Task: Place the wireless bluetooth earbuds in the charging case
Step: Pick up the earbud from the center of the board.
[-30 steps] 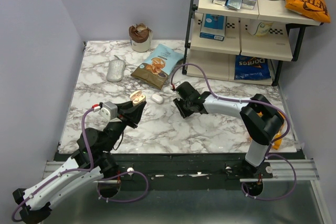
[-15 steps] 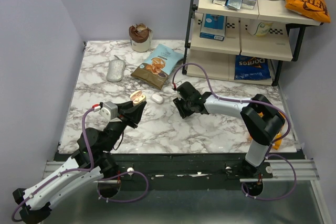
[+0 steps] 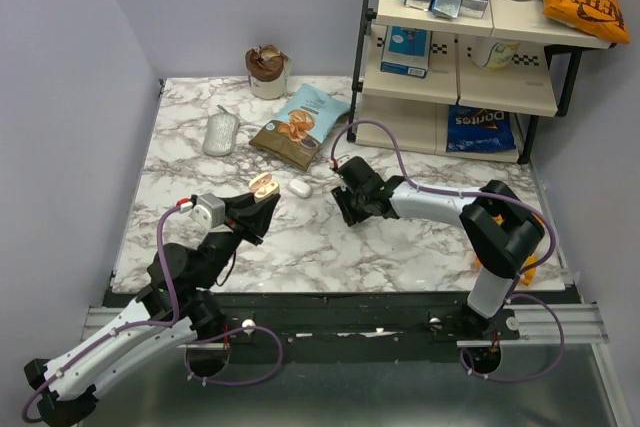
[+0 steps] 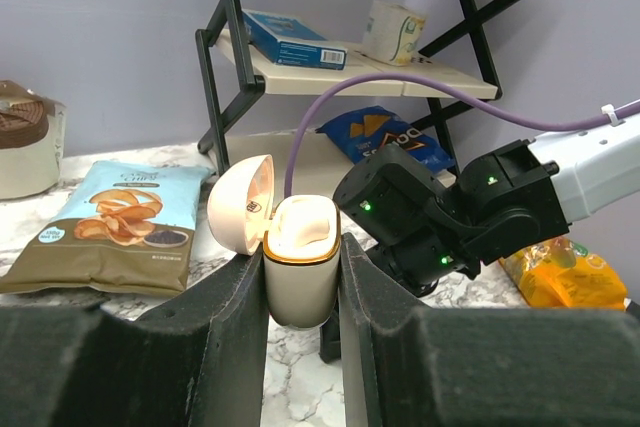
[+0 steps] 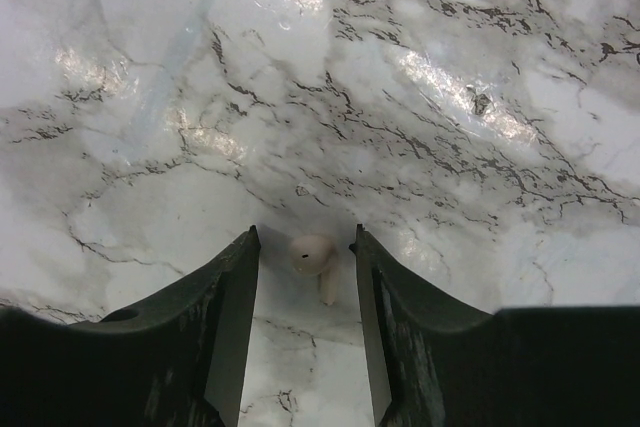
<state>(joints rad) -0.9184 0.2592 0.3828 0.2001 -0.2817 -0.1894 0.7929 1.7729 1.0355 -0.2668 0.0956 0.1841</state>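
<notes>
Though apart, one earbud (image 5: pixel 312 255), one case (image 4: pixel 298 269)

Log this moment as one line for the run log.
left gripper: shut on charging case, lid open | right gripper: open, straddling earbud on table | stage: earbud not yet grasped

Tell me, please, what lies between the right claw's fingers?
A tiny whitish rounded plastic earbud lies on the marble tabletop between them, shown in the right wrist view.
</notes>
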